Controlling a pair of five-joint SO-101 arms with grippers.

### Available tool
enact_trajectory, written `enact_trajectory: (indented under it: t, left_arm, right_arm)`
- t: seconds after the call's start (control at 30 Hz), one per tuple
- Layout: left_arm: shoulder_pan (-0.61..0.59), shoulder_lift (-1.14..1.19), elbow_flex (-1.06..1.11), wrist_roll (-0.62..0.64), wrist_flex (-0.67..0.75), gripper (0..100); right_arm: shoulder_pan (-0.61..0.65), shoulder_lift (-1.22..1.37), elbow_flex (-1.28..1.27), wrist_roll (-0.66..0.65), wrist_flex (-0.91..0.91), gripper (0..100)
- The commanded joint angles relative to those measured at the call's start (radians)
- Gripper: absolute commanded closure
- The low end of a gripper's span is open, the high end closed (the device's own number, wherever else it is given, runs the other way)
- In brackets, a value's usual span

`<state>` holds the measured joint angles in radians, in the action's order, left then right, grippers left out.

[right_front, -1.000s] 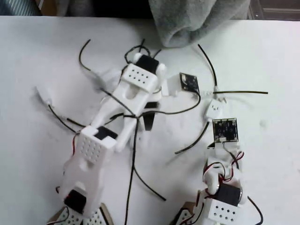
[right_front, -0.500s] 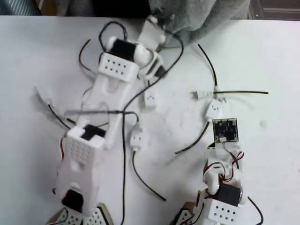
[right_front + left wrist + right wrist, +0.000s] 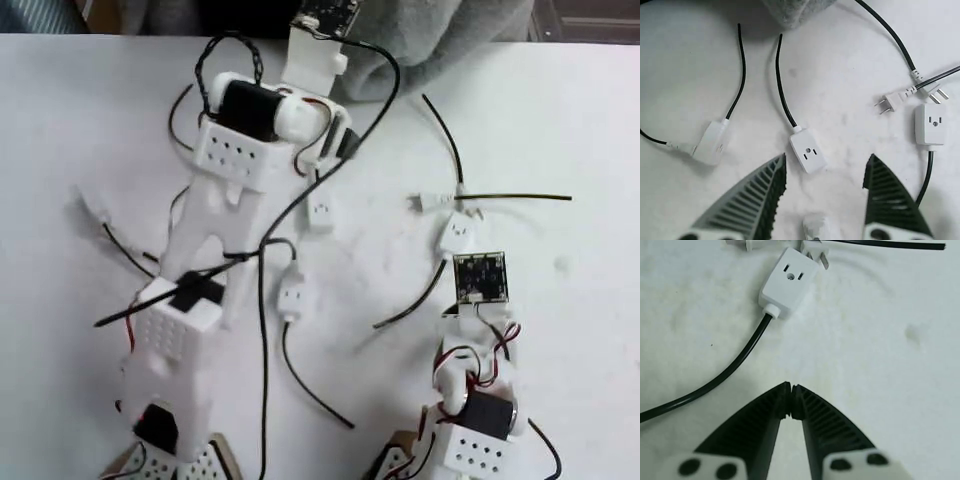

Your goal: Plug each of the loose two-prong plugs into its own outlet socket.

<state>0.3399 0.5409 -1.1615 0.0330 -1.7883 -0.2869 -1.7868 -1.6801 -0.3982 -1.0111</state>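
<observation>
My left gripper [image 3: 826, 159] hangs open above the table, and a white outlet socket [image 3: 807, 156] [image 3: 320, 212] lies just beyond its fingertips. Off to one side lie another socket [image 3: 930, 122] [image 3: 458, 233] and two loose two-prong plugs [image 3: 888, 102] [image 3: 935, 92] on black cords. A white connector [image 3: 710, 142] with cord at both ends lies on the other side. A third socket [image 3: 291, 297] rests beside the left arm. My right gripper [image 3: 790, 386] is shut on nothing, low over the table. It sits just short of the socket [image 3: 788, 282] near the plugs.
A grey cloth [image 3: 430, 40] [image 3: 795, 10] lies at the table's far edge. Black cords cross the white tabletop [image 3: 560, 320], one trailing toward the near edge [image 3: 315, 395]. A white plug on a cord [image 3: 95, 205] lies at the far left.
My left arm has swung away from the table's middle toward the far edge, uncovering two sockets. The right arm has kept still.
</observation>
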Motion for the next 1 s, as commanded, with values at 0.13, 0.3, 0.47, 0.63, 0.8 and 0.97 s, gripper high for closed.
enact_trajectory:
  t: [0.13, 0.3, 0.47, 0.63, 0.8, 0.97]
  left_arm:
    - [0.007, -0.509, 0.365, 0.009, -0.002, 70]
    - [-0.025, -0.808, 0.738, 0.009, 0.003, 70]
    - [-0.048, -1.035, 1.114, 0.005, 0.121, 70]
    - [-0.039, -1.176, 1.501, -0.041, 0.384, 70]
    - [-0.087, -1.231, 1.834, -0.044, 0.667, 70]
    - [-0.124, -1.231, 2.042, -0.091, 0.852, 66]
  right_arm:
    - [-0.007, -0.013, -0.009, 0.000, 0.022, 97.7]
    - [-0.002, -0.013, -0.009, 0.000, 0.022, 97.7]
    - [0.038, -0.012, -0.009, 0.000, 0.010, 97.7]
    - [0.041, -0.012, -0.009, 0.000, 0.004, 97.7]
    - [0.041, -0.012, -0.009, 0.000, 0.004, 97.7]
    - [0.041, -0.012, -0.009, 0.000, 0.004, 97.7]
